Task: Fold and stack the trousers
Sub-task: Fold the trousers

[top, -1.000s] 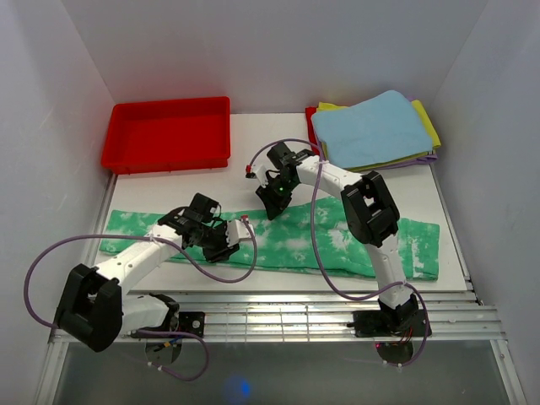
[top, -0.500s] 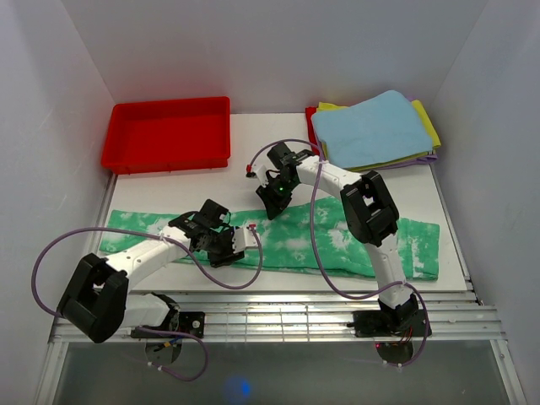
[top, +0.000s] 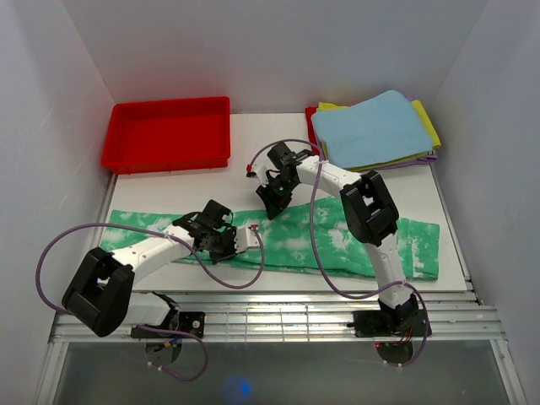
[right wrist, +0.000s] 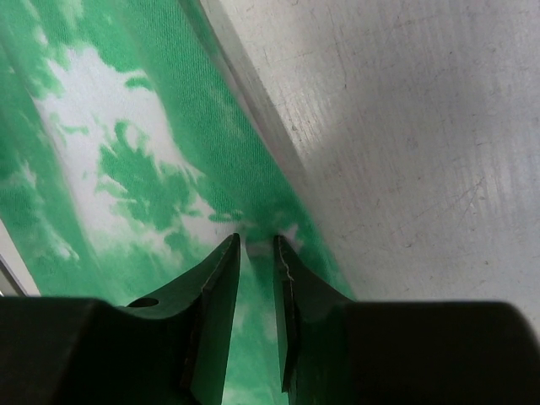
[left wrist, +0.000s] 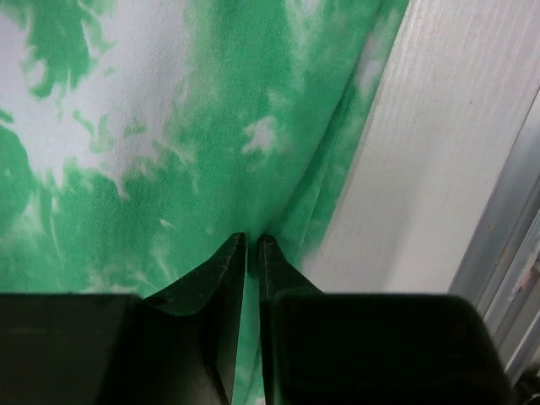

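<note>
Two pinches, one per long hem, on the trousers stretched flat along the counter's near edge: left fingers clenched on the near hem, right fingers clenched on the far one. Likely placed mid-length to raise a crosswise fold.

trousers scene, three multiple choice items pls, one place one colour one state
1. Where is the red tray? A) far left of the table B) near edge, centre C) near right corner
2. What colour is the top cloth of the far-right stack? A) black B) light blue C) orange
3. How do the trousers lie? A) folded in the tray B) hanging in the air C) spread long across the near table

1 A, it sits by the far left corner.
2 B, its upper face is light blue.
3 C, a flat strip, left gripper pinching its near edge, right gripper its far edge.
</note>
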You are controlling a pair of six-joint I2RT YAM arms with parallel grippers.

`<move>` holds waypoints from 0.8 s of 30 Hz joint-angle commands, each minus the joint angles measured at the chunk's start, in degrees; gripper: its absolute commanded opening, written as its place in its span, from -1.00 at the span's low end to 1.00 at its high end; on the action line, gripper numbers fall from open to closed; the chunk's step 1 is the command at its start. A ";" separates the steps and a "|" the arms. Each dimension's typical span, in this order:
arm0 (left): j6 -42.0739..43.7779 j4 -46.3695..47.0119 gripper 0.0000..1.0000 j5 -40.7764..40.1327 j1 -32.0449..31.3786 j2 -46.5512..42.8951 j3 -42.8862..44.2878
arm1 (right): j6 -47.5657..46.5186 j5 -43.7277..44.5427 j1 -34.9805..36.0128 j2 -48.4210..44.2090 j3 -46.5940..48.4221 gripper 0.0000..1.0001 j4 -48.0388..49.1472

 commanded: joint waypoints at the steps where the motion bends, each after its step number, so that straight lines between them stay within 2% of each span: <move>1: 0.95 0.91 -0.55 0.54 -0.26 -1.65 -0.52 | -0.45 2.77 0.45 3.89 -0.56 -0.42 -0.50; 2: 1.13 0.47 -0.63 0.90 -0.26 -2.18 -0.60 | -0.27 2.95 0.45 3.98 -0.64 -0.42 -0.32; 3: 1.66 -0.40 -0.84 1.34 -0.26 -2.71 -0.69 | -0.27 3.12 0.37 4.07 -0.73 -0.42 -0.23; 6: 3.06 -3.57 -1.00 3.36 -0.26 -5.34 -0.87 | 0.25 4.53 0.37 5.03 -0.47 -0.46 -0.14; 11: 7.28 -9.98 -1.00 4.94 -0.26 -9.21 -3.23 | 1.40 6.29 0.37 6.27 0.41 -0.48 -0.14; 15: 8.87 -10.61 -1.00 3.80 -0.43 -9.05 -5.61 | 1.75 6.99 0.37 6.80 0.85 -0.48 -0.23; 18: 7.29 -10.08 -0.85 3.10 -0.43 -4.48 -5.53 | 1.93 7.08 0.37 6.71 0.85 -0.48 -0.23; 19: 6.68 -9.73 -0.72 3.27 -0.43 -3.34 -4.92 | 1.75 7.08 0.37 6.62 0.85 -0.48 -0.41; 20: 5.54 -9.47 -0.44 3.71 -0.43 -2.72 -4.56 | 1.84 7.08 0.37 6.45 0.94 -0.47 -0.58; 23: 0.98 -7.71 -0.06 4.59 -0.43 -3.41 -2.02 | 0.35 6.20 0.37 4.87 1.29 -0.34 -2.16; 24: -0.26 -7.80 -0.01 4.77 -0.43 -5.16 -1.14 | 0.17 5.85 0.37 3.12 1.12 -0.28 -2.51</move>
